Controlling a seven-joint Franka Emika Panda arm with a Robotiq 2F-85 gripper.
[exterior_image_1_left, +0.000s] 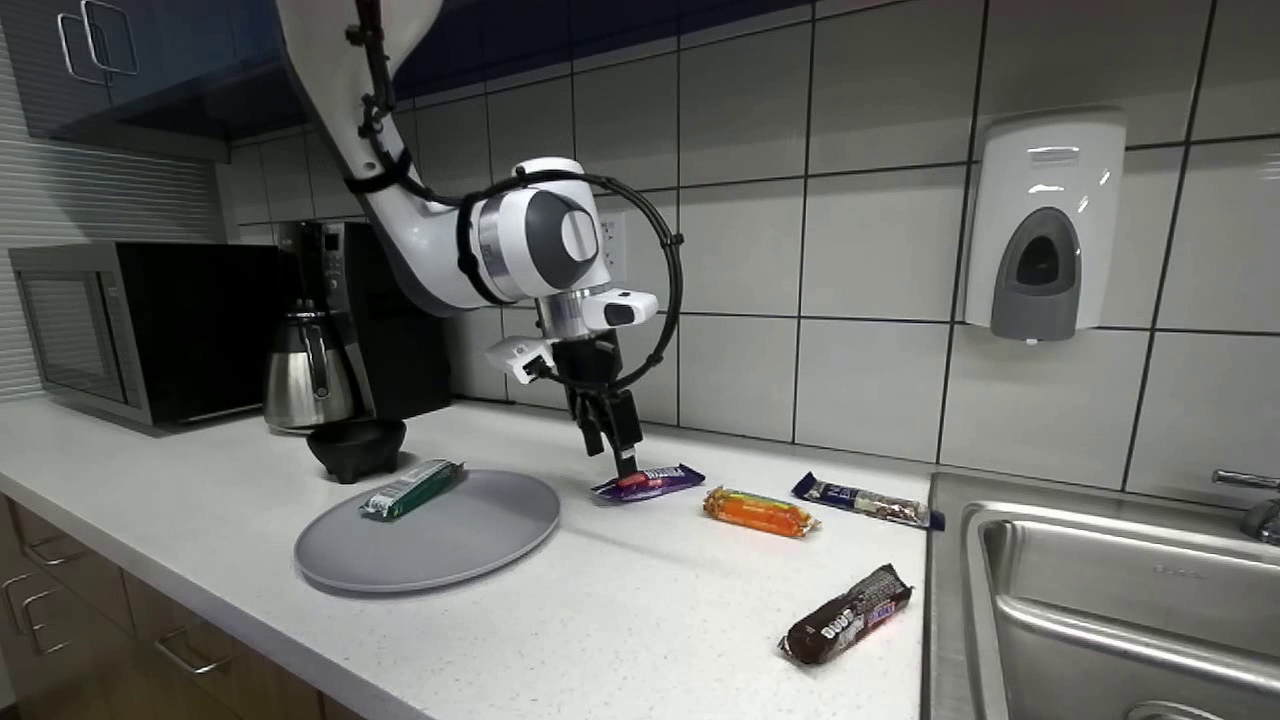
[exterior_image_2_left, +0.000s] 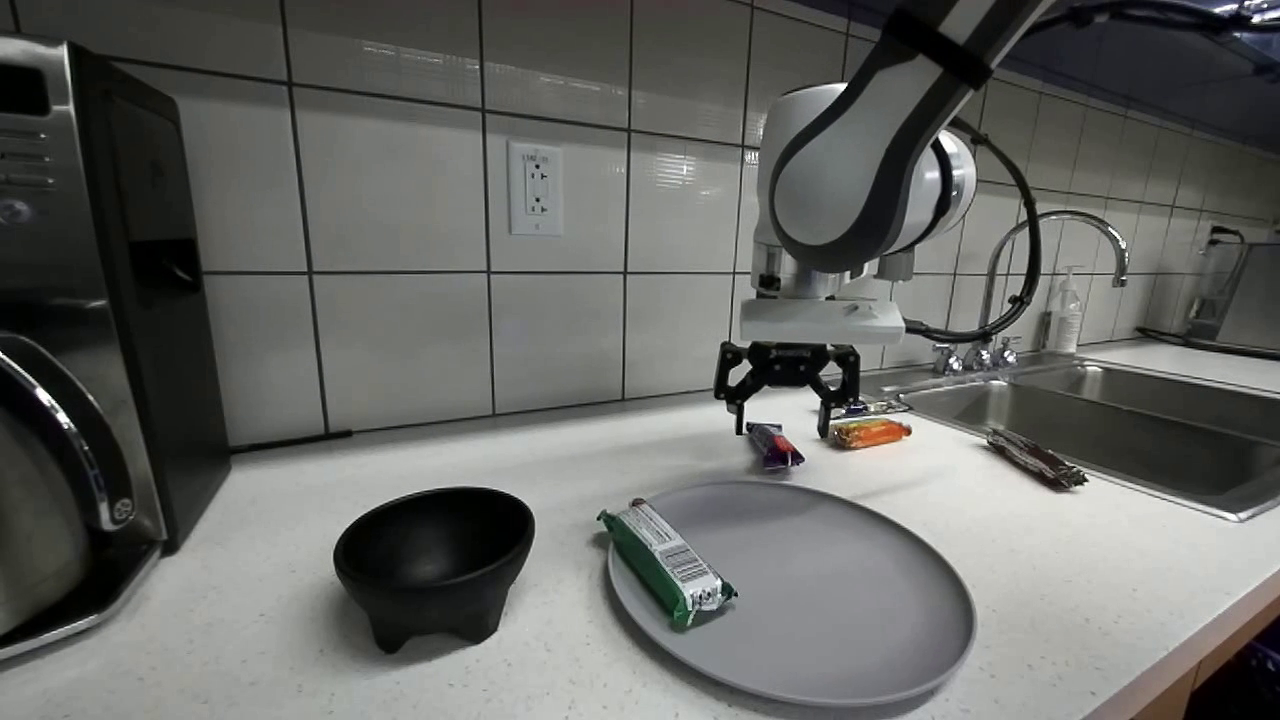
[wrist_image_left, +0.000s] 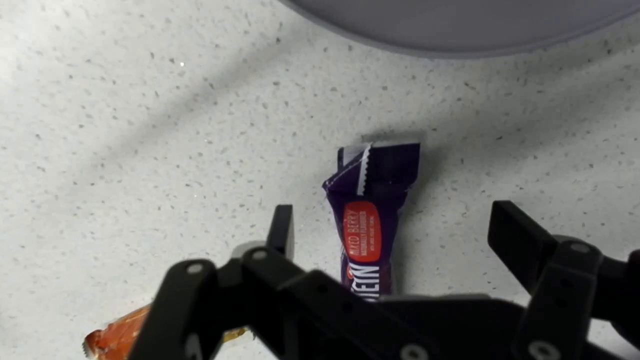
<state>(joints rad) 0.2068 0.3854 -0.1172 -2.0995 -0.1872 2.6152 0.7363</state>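
The kitchen on my feed has a white tiled wall (exterior_image_1_left: 880, 390) with one soap dispenser (exterior_image_1_left: 1050, 220) on it, and below runs a speckled counter (exterior_image_1_left: 600, 620) with one steel sink (exterior_image_1_left: 955, 610) to the right in both exterior views. I have my one gripper (exterior_image_2_left: 782, 430) low over the far part of the counter, its two fingers (wrist_image_left: 517, 242) spread wide, and one purple bar (wrist_image_left: 362, 230) lies on the counter between them; my wrist view shows a gap on either side of it. All told I count five wrapped bars. In an exterior view three sit to the right of the purple one: one orange bar (exterior_image_1_left: 760, 512) nearest it, one blue-ended bar (exterior_image_1_left: 868, 500) with its tip at the sink's edge, and one brown bar (exterior_image_1_left: 848, 615) on the near side. The fifth, one green bar (exterior_image_2_left: 665, 565), rests on the left side of one gray plate (exterior_image_2_left: 830, 600), its far end poking past the rim. Left of that plate I see one black bowl (exterior_image_2_left: 435, 570), and farther left one steel carafe (exterior_image_1_left: 308, 375) and one microwave (exterior_image_1_left: 200, 330)
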